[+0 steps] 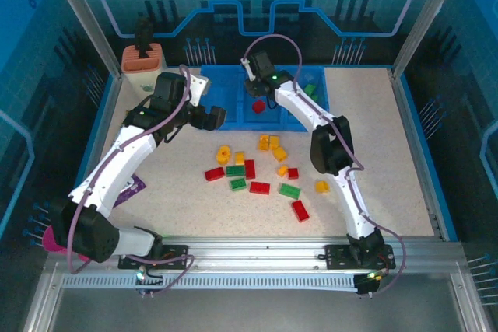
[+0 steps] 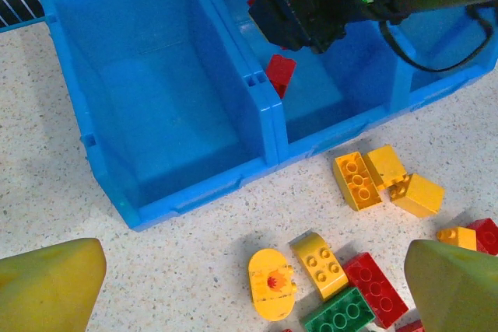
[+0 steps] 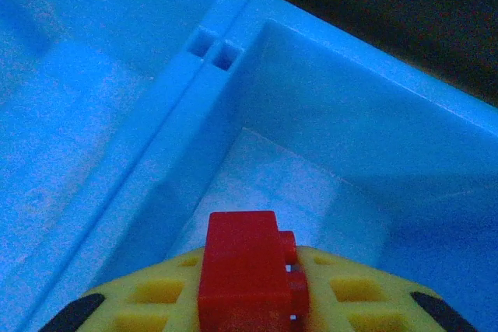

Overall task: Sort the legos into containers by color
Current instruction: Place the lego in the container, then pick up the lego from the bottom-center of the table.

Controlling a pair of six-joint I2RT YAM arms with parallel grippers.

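The blue three-compartment tray (image 1: 233,87) stands at the back of the table. My right gripper (image 1: 257,95) hangs over its middle compartment, with a red lego (image 3: 241,270) between its yellow fingers (image 3: 156,301). That red lego (image 2: 280,74) hangs under the black arm, above the compartment floor. Green legos (image 1: 310,89) lie in the right compartment; the left one (image 2: 167,106) holds nothing. My left gripper (image 2: 255,262) is open above the table, just before the tray, over a rounded yellow lego (image 2: 272,284). Several red, green and yellow legos (image 1: 257,169) are scattered mid-table.
A cream-and-orange holder (image 1: 142,64) stands at the back left beside the tray. A purple packet (image 1: 134,187) lies under my left arm, and a pink cup (image 1: 53,239) sits at the near left. A metal rail (image 1: 257,254) runs along the near edge.
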